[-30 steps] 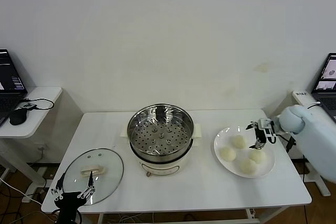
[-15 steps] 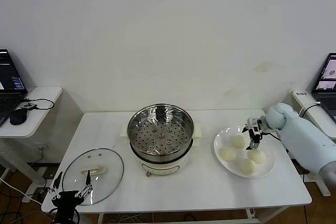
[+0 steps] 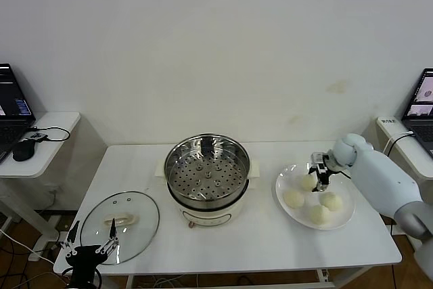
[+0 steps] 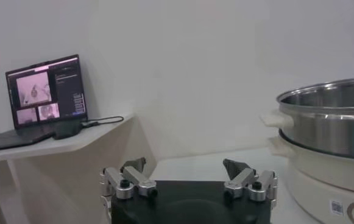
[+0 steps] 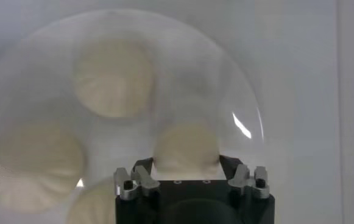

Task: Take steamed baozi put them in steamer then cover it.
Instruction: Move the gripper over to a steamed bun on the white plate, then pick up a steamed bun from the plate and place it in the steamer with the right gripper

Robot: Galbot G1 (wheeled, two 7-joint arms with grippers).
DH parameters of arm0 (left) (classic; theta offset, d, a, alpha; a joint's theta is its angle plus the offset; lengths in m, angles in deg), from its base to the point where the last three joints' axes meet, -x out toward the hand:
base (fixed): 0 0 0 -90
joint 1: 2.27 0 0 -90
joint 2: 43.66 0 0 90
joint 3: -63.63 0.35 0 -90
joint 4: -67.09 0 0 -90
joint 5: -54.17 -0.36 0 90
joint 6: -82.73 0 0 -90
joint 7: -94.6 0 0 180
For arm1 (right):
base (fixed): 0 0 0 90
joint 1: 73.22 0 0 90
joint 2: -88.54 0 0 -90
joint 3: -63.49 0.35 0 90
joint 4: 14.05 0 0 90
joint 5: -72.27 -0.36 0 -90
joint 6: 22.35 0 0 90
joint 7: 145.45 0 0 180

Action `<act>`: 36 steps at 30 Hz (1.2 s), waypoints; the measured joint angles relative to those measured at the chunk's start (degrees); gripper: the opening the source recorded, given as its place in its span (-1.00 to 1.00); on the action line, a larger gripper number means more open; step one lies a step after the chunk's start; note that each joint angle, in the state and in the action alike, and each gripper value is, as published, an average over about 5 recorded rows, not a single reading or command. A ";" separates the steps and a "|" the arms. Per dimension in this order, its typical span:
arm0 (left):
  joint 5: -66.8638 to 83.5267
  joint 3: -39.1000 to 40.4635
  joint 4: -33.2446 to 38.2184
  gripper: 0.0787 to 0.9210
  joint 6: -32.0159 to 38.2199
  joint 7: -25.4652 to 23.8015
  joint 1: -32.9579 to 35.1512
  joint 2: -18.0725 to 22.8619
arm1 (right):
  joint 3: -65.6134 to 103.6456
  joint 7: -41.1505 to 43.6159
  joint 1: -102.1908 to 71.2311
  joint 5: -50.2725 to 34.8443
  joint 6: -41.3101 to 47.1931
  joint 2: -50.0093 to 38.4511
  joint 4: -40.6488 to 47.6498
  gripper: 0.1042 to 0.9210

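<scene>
On the plate (image 3: 281, 187), right of the steamer (image 3: 173, 162): four baozi, none in the pot yet. Down over the far baozi (image 3: 308, 183), the one at the back of the plate: right gripper (image 3: 318, 174). Seen from the right wrist, jaws apart and straddling that baozi (image 5: 186, 141), pads close at its two flanks, no dent showing. Not lifted; sitting on the plate among the other three.

Well above the table's (image 3: 270, 248) near left corner, by the lid (image 3: 135, 211): left gripper (image 3: 91, 254), spread wide (image 4: 186, 167), holding nothing.

Likely handling: light, soft, springy dough with a smooth and perhaps slightly tacky skin. Easy to crush or tear, so best taken with a gentle squeeze across the widest part, low enough not to pinch the top. Probably apt to stick to the plate or a pad on release. Worth lifting straight up to clear the neighbours, which lie just beside it.

For the lid later: rigid glass, heavier, breakable; best taken by the centre handle.
</scene>
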State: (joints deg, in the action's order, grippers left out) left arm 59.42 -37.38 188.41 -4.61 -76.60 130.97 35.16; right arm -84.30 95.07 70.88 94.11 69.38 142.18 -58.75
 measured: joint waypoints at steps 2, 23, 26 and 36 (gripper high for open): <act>-0.01 0.03 0.01 0.77 0.02 0.02 0.03 0.02 | -0.13 0.00 0.04 0.10 0.00 0.12 0.14 0.33; 0.18 1.07 1.66 0.77 -0.04 -0.06 0.47 -0.75 | -7.83 1.96 7.66 -8.54 1.73 -6.34 -9.43 0.17; 0.36 1.38 2.14 0.77 -0.06 -0.05 0.58 -0.88 | -11.03 2.31 11.67 -11.95 2.08 -7.72 -12.59 0.17; 1.47 1.17 2.92 0.77 -0.15 -0.09 0.66 -1.48 | -23.29 1.48 27.14 -23.56 2.64 -6.62 -20.15 0.18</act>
State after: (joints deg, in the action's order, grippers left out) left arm 60.90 -36.21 191.33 -4.76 -76.69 131.63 33.68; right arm -107.59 96.54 98.02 70.55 72.02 135.56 -78.90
